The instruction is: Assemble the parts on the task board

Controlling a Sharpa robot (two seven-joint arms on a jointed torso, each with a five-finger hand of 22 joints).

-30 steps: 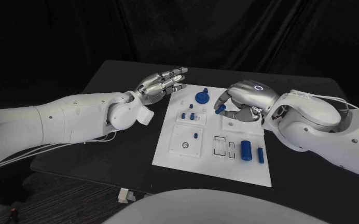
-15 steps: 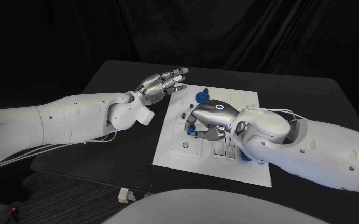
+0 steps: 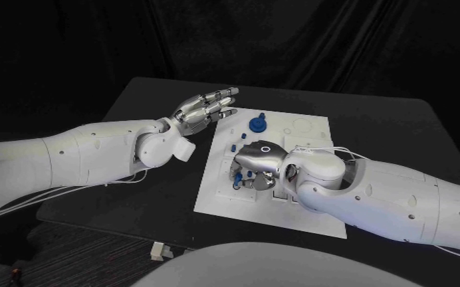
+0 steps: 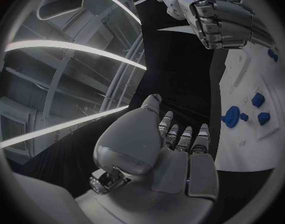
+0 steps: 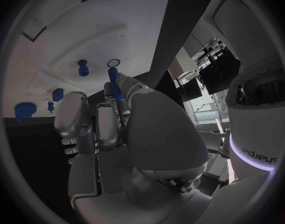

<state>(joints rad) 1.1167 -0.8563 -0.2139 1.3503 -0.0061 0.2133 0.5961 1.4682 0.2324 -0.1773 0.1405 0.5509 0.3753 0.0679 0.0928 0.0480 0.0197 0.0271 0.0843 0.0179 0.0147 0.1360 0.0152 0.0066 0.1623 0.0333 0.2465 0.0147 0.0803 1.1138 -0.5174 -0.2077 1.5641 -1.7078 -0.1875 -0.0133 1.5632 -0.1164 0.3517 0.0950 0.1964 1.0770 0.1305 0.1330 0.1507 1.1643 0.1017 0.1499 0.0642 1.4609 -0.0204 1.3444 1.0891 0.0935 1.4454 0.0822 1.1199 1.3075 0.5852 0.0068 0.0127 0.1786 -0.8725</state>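
The left hand (image 3: 204, 110) hovers off the left edge of the white board (image 3: 216, 194), fingers spread and nothing in it; it plays no part just now.

On the board (image 5: 68, 30) itself, some of the work looks done. A big round blue knob (image 3: 258, 124) stands near the far edge, and a few small blue pegs (image 3: 233, 147) stand upright just this side of it. The right wrist view shows another small peg (image 5: 83, 67) seated near a dark-ringed hole (image 5: 114, 63), which is not yet filled.

Further right, the right hand (image 3: 257, 162) is down low over the middle of the board, pinching a long blue pin (image 5: 114, 82) between its fingertips. The pin's tip sits just beside that ringed hole, so I'd judge this to be the insertion step, not finished. The arm hides the near right part of the board, so I cannot tell what lies there. By my reckoning the job is partway along.
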